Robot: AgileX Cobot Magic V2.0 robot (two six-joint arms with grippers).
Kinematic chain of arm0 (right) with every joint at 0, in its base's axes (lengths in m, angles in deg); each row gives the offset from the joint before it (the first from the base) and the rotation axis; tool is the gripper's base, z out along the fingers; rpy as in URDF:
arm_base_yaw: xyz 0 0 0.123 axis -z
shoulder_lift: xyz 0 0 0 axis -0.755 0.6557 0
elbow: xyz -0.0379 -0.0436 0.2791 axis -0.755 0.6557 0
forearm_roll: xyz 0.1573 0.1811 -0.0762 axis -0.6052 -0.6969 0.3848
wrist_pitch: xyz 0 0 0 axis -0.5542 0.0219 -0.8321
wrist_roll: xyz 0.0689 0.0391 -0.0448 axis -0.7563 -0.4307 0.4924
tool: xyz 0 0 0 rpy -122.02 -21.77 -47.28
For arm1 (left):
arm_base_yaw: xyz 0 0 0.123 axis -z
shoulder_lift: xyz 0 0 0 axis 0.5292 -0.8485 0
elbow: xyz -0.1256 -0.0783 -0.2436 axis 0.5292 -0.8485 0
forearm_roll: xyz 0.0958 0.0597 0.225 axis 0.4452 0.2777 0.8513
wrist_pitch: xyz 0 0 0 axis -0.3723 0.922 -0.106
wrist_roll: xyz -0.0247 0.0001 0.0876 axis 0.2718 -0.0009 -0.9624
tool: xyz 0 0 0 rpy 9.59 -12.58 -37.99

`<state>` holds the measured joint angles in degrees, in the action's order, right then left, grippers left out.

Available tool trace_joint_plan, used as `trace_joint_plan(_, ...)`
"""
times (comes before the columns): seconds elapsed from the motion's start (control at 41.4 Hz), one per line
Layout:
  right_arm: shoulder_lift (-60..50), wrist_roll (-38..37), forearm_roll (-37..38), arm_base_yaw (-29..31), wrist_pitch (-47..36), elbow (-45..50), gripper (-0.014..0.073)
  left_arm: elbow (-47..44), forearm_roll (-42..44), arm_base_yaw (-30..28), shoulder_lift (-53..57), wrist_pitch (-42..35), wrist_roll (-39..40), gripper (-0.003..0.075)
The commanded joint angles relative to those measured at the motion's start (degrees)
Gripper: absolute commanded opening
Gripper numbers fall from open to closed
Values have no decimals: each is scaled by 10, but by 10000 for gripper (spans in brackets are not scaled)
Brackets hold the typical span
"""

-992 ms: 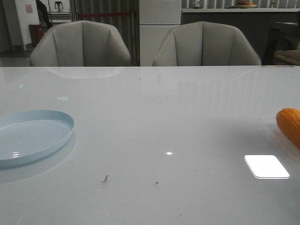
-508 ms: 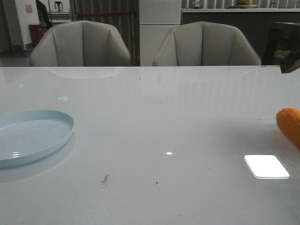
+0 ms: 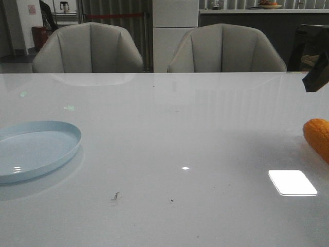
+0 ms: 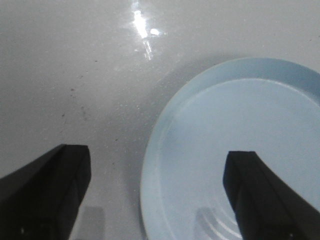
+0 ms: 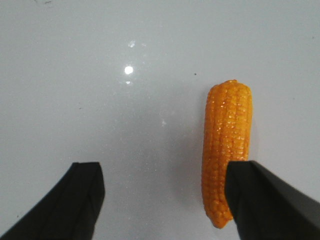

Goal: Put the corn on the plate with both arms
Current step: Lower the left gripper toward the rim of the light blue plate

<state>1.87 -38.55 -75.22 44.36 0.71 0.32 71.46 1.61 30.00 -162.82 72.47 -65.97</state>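
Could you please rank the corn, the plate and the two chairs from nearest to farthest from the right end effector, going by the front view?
1. Corn, at the table's right edge, just below the right end effector.
2. Right chair, behind the table.
3. Left chair, behind the table.
4. Plate, at the far left.

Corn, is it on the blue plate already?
No, the corn lies on the bare table at the far right of the front view, while the plate sits far off on the left with nothing on it.

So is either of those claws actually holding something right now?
No. Both are open and empty: the right gripper hangs over the corn lying on the table, the left gripper over the plate.
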Motion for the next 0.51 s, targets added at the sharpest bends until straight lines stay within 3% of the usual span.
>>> trace_joint_plan(0.0,-7,-1,-5,5,-9,-27,603,74,-7,-1,-23,40,5,535)
trace_joint_plan(0.193,-7,-1,-5,5,-8,-28,603,161,0,-1,-89,120,5,526)
trace_joint_plan(0.484,-7,-1,-5,5,-8,-28,603,181,4,-1,-116,139,5,526)
